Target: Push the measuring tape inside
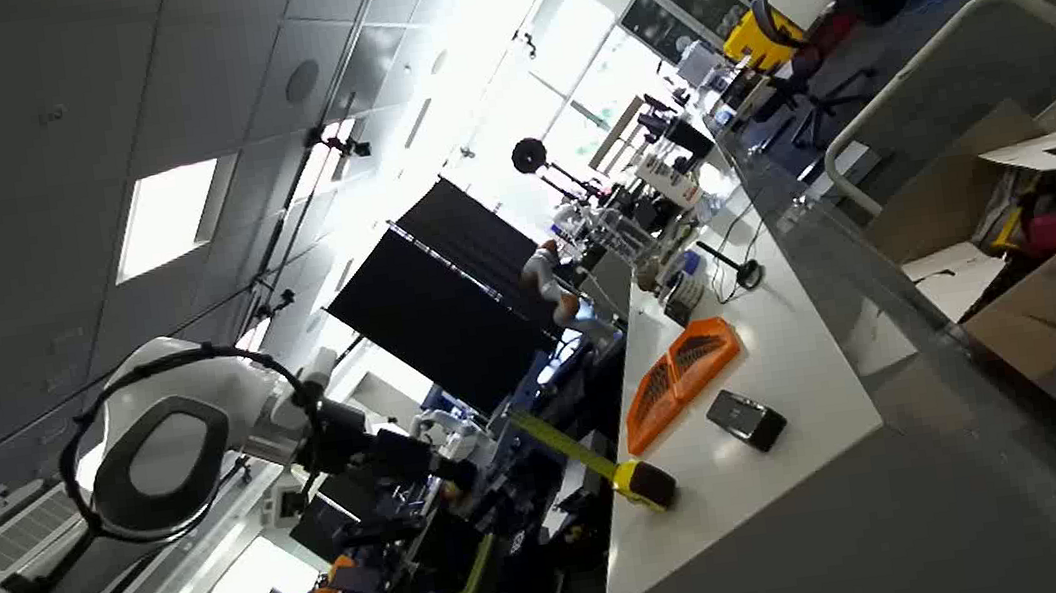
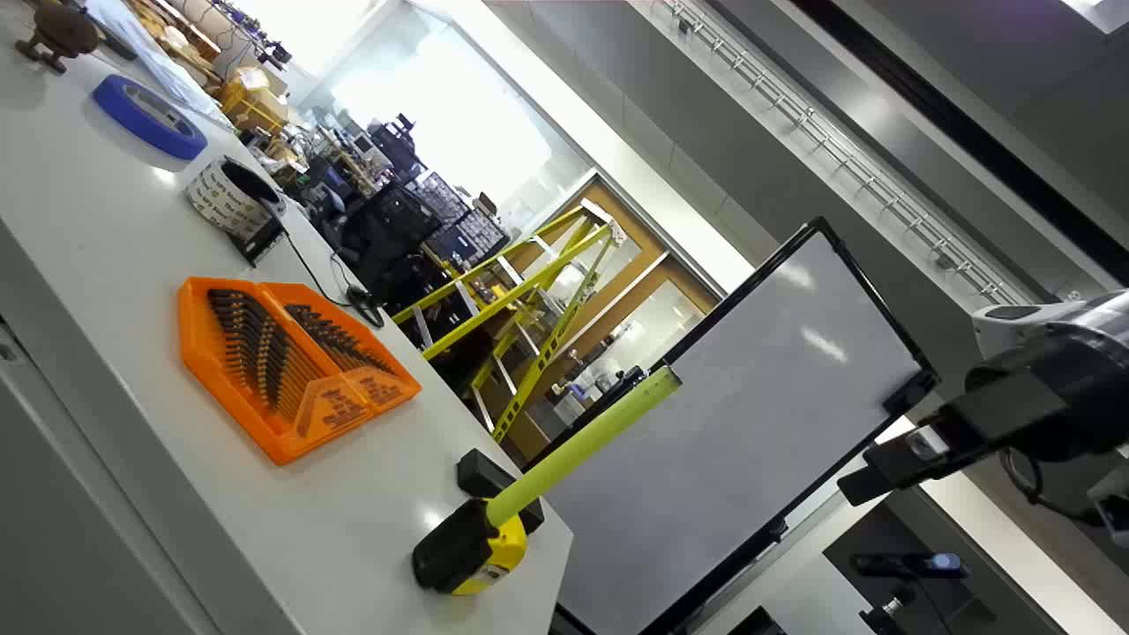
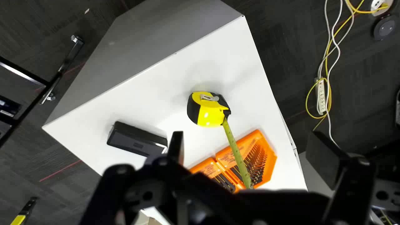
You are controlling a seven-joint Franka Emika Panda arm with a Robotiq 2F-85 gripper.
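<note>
The measuring tape has a yellow and black case that stands on the white table near its corner; the case [image 3: 207, 109] shows in the wrist view and in both exterior views [image 1: 645, 486] [image 2: 472, 547]. Its long yellow-green blade [image 2: 582, 445] sticks out of the case and points upward into the air. In the wrist view the blade [image 3: 236, 150] runs towards my gripper, and its end is at the gripper's dark body. My gripper [image 3: 248, 140] is wide open with nothing between its fingers. In an exterior view the gripper [image 2: 864, 485] is apart from and above the blade's end.
An open orange case of bits [image 2: 282, 370] lies on the white table [image 2: 353, 520] near the tape. A small black box [image 3: 137, 139] is beside it. A patterned tape roll [image 2: 229, 194] and a blue tape roll [image 2: 150, 116] stand farther along. The table edge is close to the measuring tape.
</note>
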